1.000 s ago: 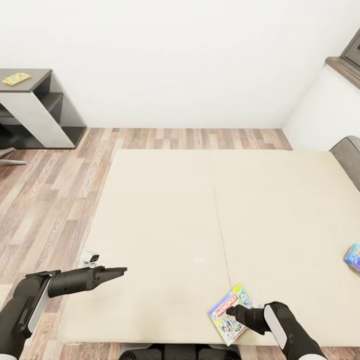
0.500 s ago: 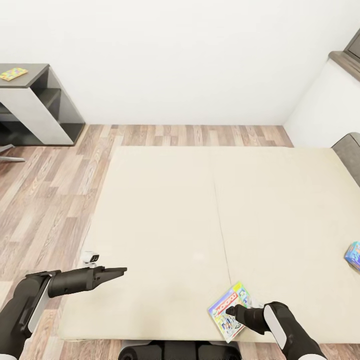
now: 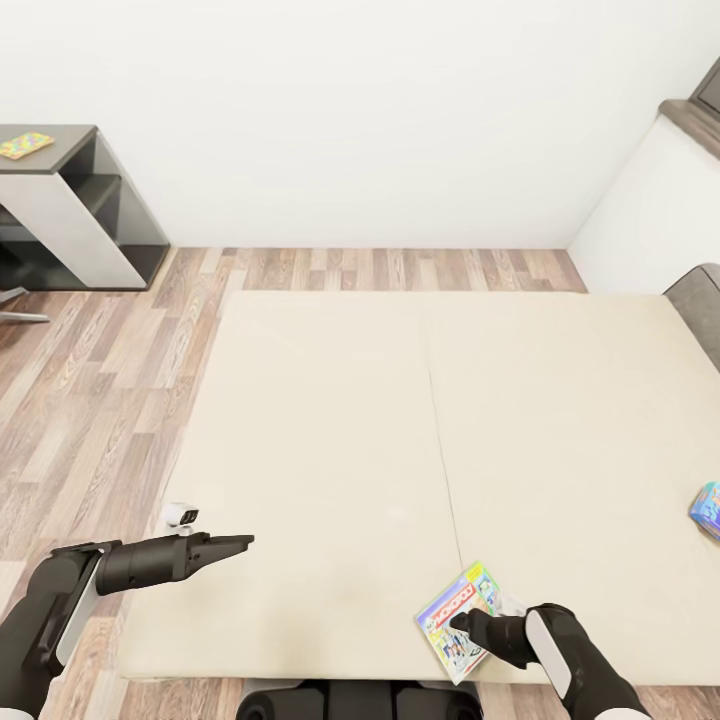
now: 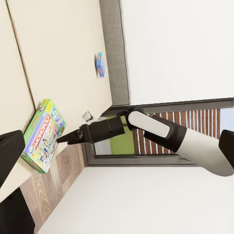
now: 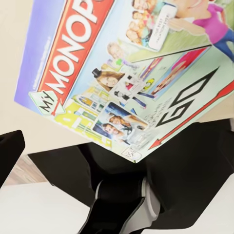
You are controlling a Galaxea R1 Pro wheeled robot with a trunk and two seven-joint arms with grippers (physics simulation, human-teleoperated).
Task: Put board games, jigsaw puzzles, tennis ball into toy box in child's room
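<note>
A Monopoly board game [image 3: 452,618] lies flat at the front edge of the beige bed [image 3: 330,420]. My right gripper [image 3: 458,622] rests over its near side, jaws open, with one finger [image 5: 9,148] beside the box [image 5: 122,73]. The left wrist view shows that gripper [image 4: 63,139] tip at the box's [image 4: 44,134] edge. A second board game [image 3: 708,508] lies at the bed's right edge. My left gripper [image 3: 245,543] hovers open over the bed's left front corner, holding nothing. A colourful flat box [image 3: 25,145] sits on the grey table [image 3: 70,160] far left. The toy box is out of view.
Wood floor [image 3: 90,400] runs between the bed and the table. The small white object [image 3: 180,514] by the bed's left side is the camera on my left wrist. A grey headboard [image 3: 697,305] and a white wall with a window stand at the right.
The whole view has shifted slightly as the camera moved. Both arms and the Monopoly box keep their places.
</note>
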